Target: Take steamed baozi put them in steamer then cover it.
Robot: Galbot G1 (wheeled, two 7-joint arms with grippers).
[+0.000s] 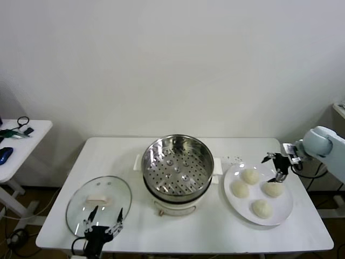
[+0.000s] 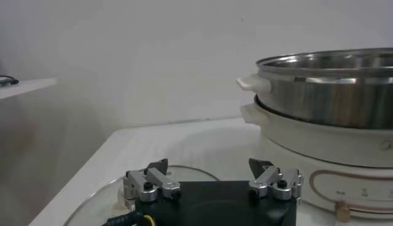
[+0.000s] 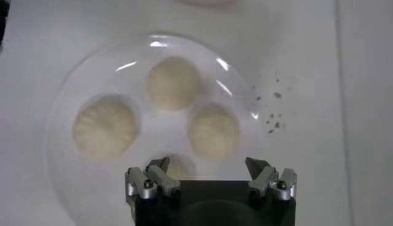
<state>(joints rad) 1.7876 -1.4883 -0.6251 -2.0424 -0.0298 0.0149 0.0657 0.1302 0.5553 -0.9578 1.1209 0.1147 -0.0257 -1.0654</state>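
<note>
White tabletop (image 1: 178,237) is seen against a plain pale wall, and the steamer (image 1: 177,164), a perforated steel basket on a cream base, is set near its middle. To the steamer's right, four steamed baozi (image 1: 250,176) are gathered on a white plate (image 1: 282,213). The right gripper (image 1: 280,174) is held spread and empty just above the plate's far edge, over the buns. To the steamer's left and nearer the table's front edge, the cover (image 1: 99,204) is laid flat, and the left gripper (image 1: 102,220) is held released above its near rim.
</note>
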